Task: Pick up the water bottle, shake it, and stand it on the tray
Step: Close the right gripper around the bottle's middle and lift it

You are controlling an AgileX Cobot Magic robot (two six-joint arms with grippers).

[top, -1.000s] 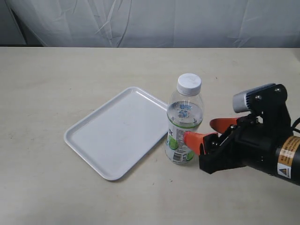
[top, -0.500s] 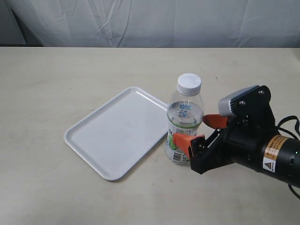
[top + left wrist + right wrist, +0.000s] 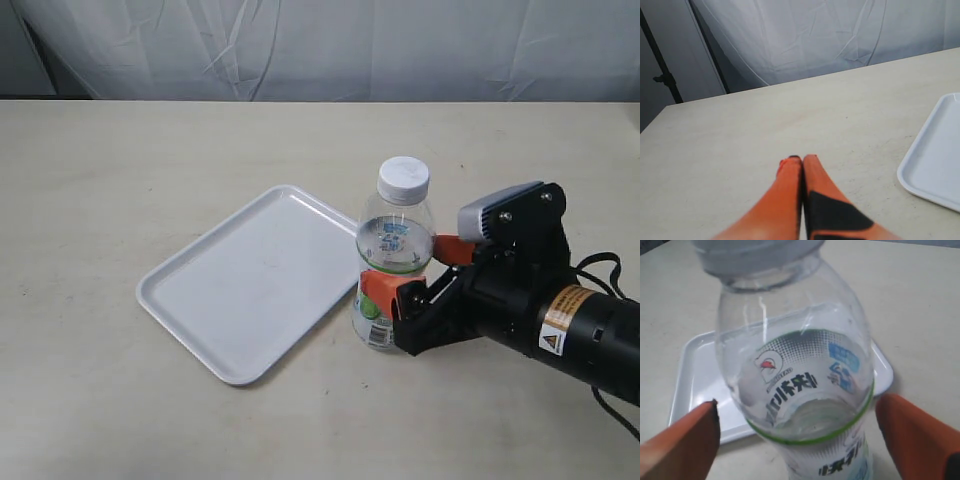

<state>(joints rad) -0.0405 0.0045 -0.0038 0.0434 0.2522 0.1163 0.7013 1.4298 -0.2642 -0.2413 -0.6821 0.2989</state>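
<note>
Exterior view, centre-right: sliding the right gripper point(image 3: 410, 270) leftward, now bracketing the water bottle point(image 3: 395, 240) with fingers point(image 3: 378, 290) spread, not yet squeezing, leaving it upright on the table point(image 3: 120, 170) just beside the tray point(image 3: 250, 290); keeping the left gripper point(image 3: 801, 162) pinched together, empty.

Warning triangle point(image 3: 549, 341) on right arm point(image 3: 520, 300)

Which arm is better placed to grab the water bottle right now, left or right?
Right. Its open end effector straddles the upright water bottle, one finger on each side. The left end effector is shut over the table, with only the tray's edge in its view.
</note>
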